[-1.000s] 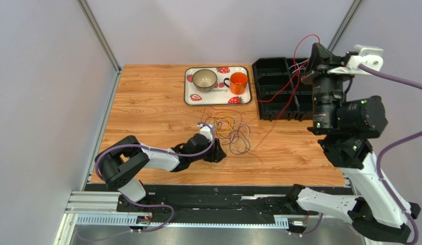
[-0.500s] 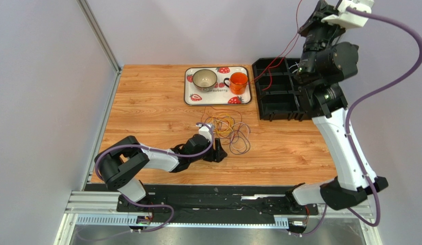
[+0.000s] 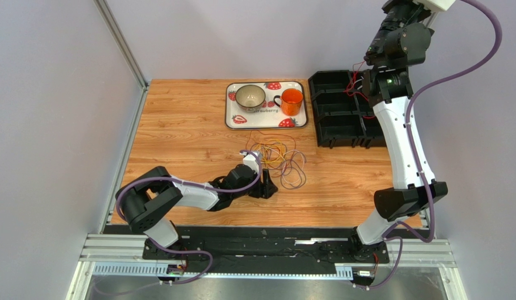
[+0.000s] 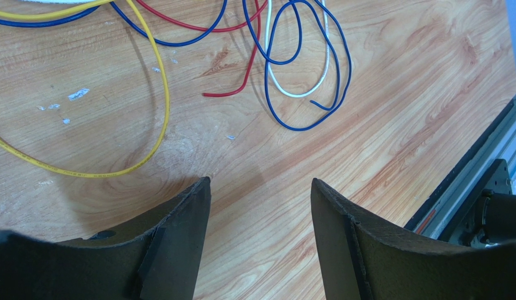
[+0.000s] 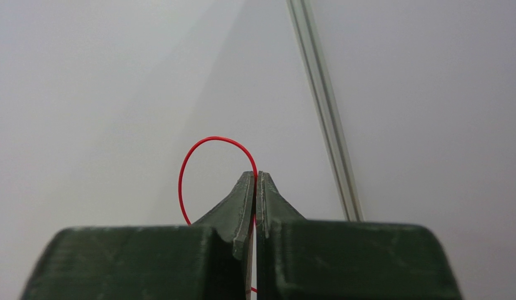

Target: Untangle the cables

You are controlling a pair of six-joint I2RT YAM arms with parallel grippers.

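**High above the far right corner, one red wire pinched; the heap lies mid-table**

Across the wooden table (image 3: 179, 125) the biggest obstacle is the black divided bin (image 3: 332, 134) at the far right. The right arm (image 3: 398, 137) rises straight past it, up out of the top view. Left of the bin, along the far edge, sits a strawberry-print tray (image 3: 232, 115) carrying a bowl (image 3: 249, 95) and an orange mug (image 3: 292, 100).

The cable tangle (image 3: 285, 159) lies just near of that tray, about mid-table. The left arm (image 3: 179, 194) stretches low across the boards, and the left gripper (image 4: 260, 187) sits at the heap's near edge. Its jaws stand well apart with bare wood between them, holding nothing. Just beyond its tips run a yellow loop (image 4: 160, 94), blue loops (image 4: 310, 94), a white strand (image 4: 291, 94) and a short red strand (image 4: 241, 75).

The right gripper (image 5: 254, 178) has its fingers pressed flat together on a red wire (image 5: 198, 150). That wire arcs up in a loop above the tips, against the grey wall.

Open boards spread left of the heap and between it and the bin. The metal rail (image 3: 241, 240) bounds the near side, and walls close the other three.
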